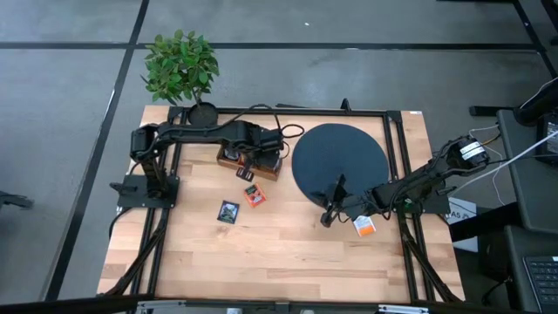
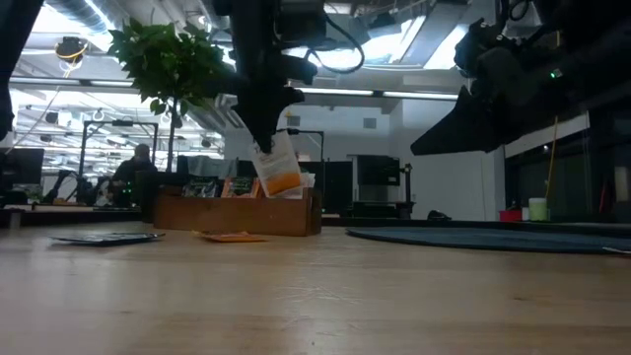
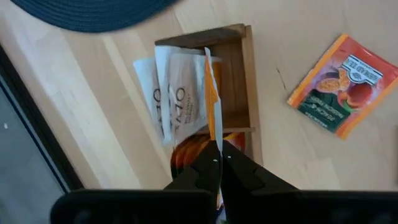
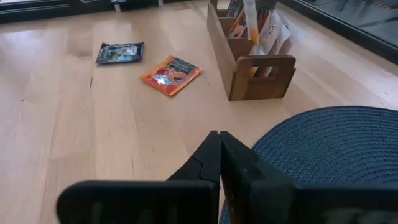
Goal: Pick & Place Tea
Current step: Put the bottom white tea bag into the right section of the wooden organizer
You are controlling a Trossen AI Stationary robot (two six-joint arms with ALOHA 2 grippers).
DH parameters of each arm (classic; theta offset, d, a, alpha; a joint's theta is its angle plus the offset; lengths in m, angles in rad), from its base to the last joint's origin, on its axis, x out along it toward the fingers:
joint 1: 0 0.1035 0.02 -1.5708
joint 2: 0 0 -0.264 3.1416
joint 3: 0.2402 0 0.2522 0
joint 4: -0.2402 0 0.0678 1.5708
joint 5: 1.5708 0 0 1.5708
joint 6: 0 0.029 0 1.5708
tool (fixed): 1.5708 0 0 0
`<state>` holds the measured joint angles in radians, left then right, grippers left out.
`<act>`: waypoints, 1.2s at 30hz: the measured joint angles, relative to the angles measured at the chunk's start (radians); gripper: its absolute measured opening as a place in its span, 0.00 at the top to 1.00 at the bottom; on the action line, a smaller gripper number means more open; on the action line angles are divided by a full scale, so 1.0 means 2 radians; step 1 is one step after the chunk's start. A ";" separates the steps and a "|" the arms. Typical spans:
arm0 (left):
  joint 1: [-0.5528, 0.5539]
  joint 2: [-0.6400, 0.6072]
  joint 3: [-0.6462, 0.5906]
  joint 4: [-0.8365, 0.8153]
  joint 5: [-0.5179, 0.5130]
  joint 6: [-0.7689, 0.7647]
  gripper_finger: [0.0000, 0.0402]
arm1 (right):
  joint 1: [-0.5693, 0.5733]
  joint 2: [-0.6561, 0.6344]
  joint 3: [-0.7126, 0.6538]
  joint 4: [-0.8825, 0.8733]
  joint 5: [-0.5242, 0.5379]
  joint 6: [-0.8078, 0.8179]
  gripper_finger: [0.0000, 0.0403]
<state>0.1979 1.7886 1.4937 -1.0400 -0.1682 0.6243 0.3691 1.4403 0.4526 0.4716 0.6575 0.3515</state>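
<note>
Wooden tray (image 4: pixel 252 65), long, split into compartments, sits on the pale plank counter (image 1: pixel 288 253); taken as landmark. Potted plant (image 1: pixel 181 68) stands behind the tray at the counter's far edge. Round dark woven mat (image 1: pixel 340 161) lies just beside the tray's end, nothing between them.

Left claw (image 3: pixel 219 163) hangs over the end of the tray nearest the mat, pinched tight on the edge of a white and orange sachet (image 3: pixel 212 99) held upright above the compartment. More white sachets (image 3: pixel 177 93) stand in that compartment; print on them partly reads "O...O", the rest not legible.

Red-orange sachet (image 1: pixel 254 195), flat and square, fruit picture on it, lies on the counter in front of the tray. Dark sachet (image 1: pixel 228 211) with green lies just past it, farther from the tray. Another white and orange sachet (image 1: pixel 364 227) lies beyond the mat, well apart from the tray.

Right claw (image 1: pixel 329 214) at the mat's near rim, fingers closed together, holding nothing.
</note>
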 joint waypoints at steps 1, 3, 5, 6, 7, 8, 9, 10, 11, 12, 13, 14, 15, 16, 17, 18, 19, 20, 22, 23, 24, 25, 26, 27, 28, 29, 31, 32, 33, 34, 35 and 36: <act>0.001 0.003 0.000 0.004 0.001 0.003 0.99 | 0.000 0.000 0.000 0.000 0.000 0.000 0.98; 0.001 0.008 0.000 0.007 0.000 0.008 0.99 | 0.000 0.000 0.000 0.000 0.000 0.001 0.98; 0.000 0.012 0.001 0.014 -0.001 0.014 0.99 | 0.000 0.000 0.000 -0.002 0.000 0.001 0.98; 0.000 0.015 0.001 0.015 0.001 0.017 0.99 | 0.000 0.000 0.000 -0.002 0.000 0.001 0.98; 0.000 0.019 0.000 0.012 0.003 0.018 0.99 | 0.000 0.000 0.000 -0.002 0.000 0.000 0.98; 0.000 0.024 0.000 0.012 0.002 0.018 0.99 | 0.000 0.000 0.000 -0.002 0.000 0.000 0.98; 0.000 0.028 0.000 0.013 0.001 0.018 0.99 | 0.000 0.000 0.000 -0.004 0.000 0.001 0.98; 0.001 0.033 0.000 0.010 0.001 0.018 0.99 | 0.000 0.000 0.000 -0.006 0.000 0.001 0.98; 0.001 0.037 0.000 0.007 0.001 0.018 0.99 | 0.000 0.000 0.000 -0.006 0.000 0.001 0.98; 0.001 0.040 0.000 0.008 0.001 0.018 0.99 | 0.000 0.000 0.000 -0.006 0.000 0.001 0.98; 0.001 0.044 0.000 0.010 0.000 0.021 0.99 | 0.000 0.000 0.000 -0.007 0.001 0.001 0.98; 0.001 0.047 0.000 0.011 -0.001 0.024 0.99 | 0.000 0.000 0.000 -0.008 0.001 0.001 0.98; 0.001 0.049 0.000 0.011 -0.003 0.028 0.99 | 0.000 0.000 0.000 -0.007 0.001 0.001 0.98; 0.000 0.050 0.000 0.013 -0.008 0.028 0.99 | 0.000 0.000 0.000 -0.007 0.001 0.001 0.98; -0.001 0.050 0.000 0.017 -0.012 0.028 0.99 | 0.000 0.000 0.000 -0.009 0.001 0.001 0.98; -0.001 0.050 0.000 0.022 -0.016 0.028 0.99 | 0.000 0.000 0.000 -0.009 0.001 0.001 0.98; -0.001 0.050 0.000 0.022 -0.021 0.028 0.99 | 0.000 0.000 0.000 -0.009 0.001 0.001 0.98; -0.001 0.051 0.000 0.022 -0.027 0.028 0.99 | 0.000 0.000 0.000 -0.009 0.001 0.001 0.98; -0.001 0.051 0.000 0.023 -0.039 0.029 0.99 | 0.000 0.000 0.000 -0.009 0.001 0.001 0.98; -0.001 0.051 0.000 0.023 -0.042 0.030 0.99 | 0.000 0.000 0.000 -0.009 0.001 0.001 0.98; -0.001 0.051 0.000 0.023 -0.042 0.032 0.99 | 0.000 0.000 0.000 -0.009 0.001 0.001 0.98; -0.001 0.051 0.000 0.023 -0.042 0.035 0.99 | 0.000 0.000 0.000 -0.010 0.001 0.001 0.98; -0.001 0.051 0.000 0.023 -0.042 0.036 0.99 | 0.000 0.000 0.000 -0.010 0.001 0.001 0.98; -0.001 0.051 0.000 0.023 -0.042 0.038 0.98 | 0.000 0.000 0.000 -0.010 0.001 0.001 0.98; -0.001 0.051 0.000 0.023 -0.042 0.039 0.98 | 0.000 0.000 0.000 -0.010 0.001 0.001 0.98; -0.001 0.051 0.000 0.023 -0.042 0.039 0.97 | 0.000 0.000 0.000 -0.010 0.001 0.001 0.98; -0.001 0.051 0.000 0.023 -0.042 0.039 0.95 | 0.000 0.000 0.000 -0.010 0.000 0.001 0.98; -0.001 0.051 0.000 0.023 -0.042 0.039 0.94 | 0.000 0.000 0.000 -0.010 -0.001 0.001 0.98; -0.001 0.051 0.000 0.025 -0.042 0.039 0.93 | 0.000 0.000 0.000 -0.010 -0.002 0.001 0.98; -0.001 0.051 0.000 0.027 -0.042 0.039 0.92 | 0.000 0.000 0.000 -0.010 -0.002 0.001 0.98; -0.001 0.051 0.000 0.028 -0.042 0.039 0.90 | 0.000 0.000 0.000 -0.010 -0.002 0.001 0.98; -0.001 0.051 0.000 0.028 -0.042 0.039 0.89 | 0.000 0.000 0.000 -0.010 -0.002 0.001 0.98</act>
<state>0.1955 1.8900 1.4933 -0.9830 -0.2522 0.7025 0.3695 1.4406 0.4530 0.4519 0.6525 0.3541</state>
